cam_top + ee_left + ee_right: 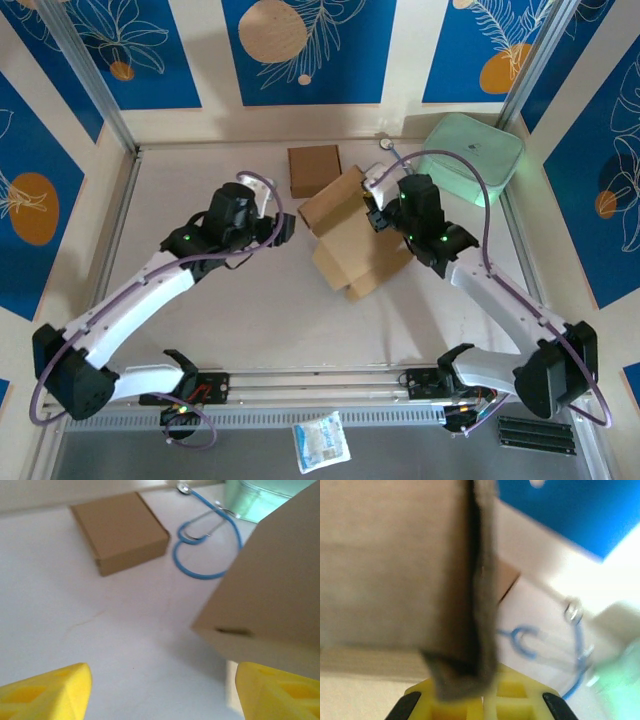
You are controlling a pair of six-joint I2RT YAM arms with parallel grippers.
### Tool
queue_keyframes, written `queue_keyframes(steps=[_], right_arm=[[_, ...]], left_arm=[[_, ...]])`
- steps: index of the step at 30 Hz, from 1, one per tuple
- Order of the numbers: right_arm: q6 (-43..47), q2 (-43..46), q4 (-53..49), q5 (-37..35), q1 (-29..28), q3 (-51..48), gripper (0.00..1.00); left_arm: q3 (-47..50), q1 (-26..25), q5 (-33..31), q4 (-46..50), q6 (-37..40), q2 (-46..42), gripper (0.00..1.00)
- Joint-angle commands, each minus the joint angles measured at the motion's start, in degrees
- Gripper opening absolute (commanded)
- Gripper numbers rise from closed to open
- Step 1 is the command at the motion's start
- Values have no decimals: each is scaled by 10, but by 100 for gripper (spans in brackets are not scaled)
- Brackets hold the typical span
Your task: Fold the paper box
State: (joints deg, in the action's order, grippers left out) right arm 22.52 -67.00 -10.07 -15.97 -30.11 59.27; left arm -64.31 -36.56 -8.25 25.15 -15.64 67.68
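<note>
The paper box [355, 245], half-folded brown cardboard, sits mid-counter [200, 180] between the two arms. The right tool [376, 214] is clenched on the edge of one of its upper panels, the card wedged between the yellow fingers [520, 700] in the right wrist view (blurred, so it is probably a flap, though I cannot be sure). The left tool [287, 228] hangs released just left of the box, its yellow pads [45, 692] spread wide over the counter, with a small closed carton [314, 170] and a blue stethoscope [205, 555] lying beyond.
</note>
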Motion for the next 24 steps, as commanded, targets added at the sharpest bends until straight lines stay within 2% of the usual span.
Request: queue_keyframes(steps=[1, 5, 9, 13, 20, 24], right_arm=[[312, 11, -109, 3, -55, 47, 0], [565, -22, -177, -90, -120, 86, 0], [694, -73, -176, -163, -162, 89, 0], [701, -121, -159, -152, -192, 77, 0], [646, -209, -137, -136, -226, 59, 0], [633, -249, -124, -130, -247, 53, 7]], left_arm=[[-29, 22, -69, 53, 34, -39, 76], [-23, 65, -34, 65, 20, -67, 76], [-6, 117, 38, 55, -17, -83, 77], [7, 141, 74, 47, -39, -87, 77], [27, 152, 82, 41, -44, -102, 77], [33, 154, 87, 32, -49, -100, 77]])
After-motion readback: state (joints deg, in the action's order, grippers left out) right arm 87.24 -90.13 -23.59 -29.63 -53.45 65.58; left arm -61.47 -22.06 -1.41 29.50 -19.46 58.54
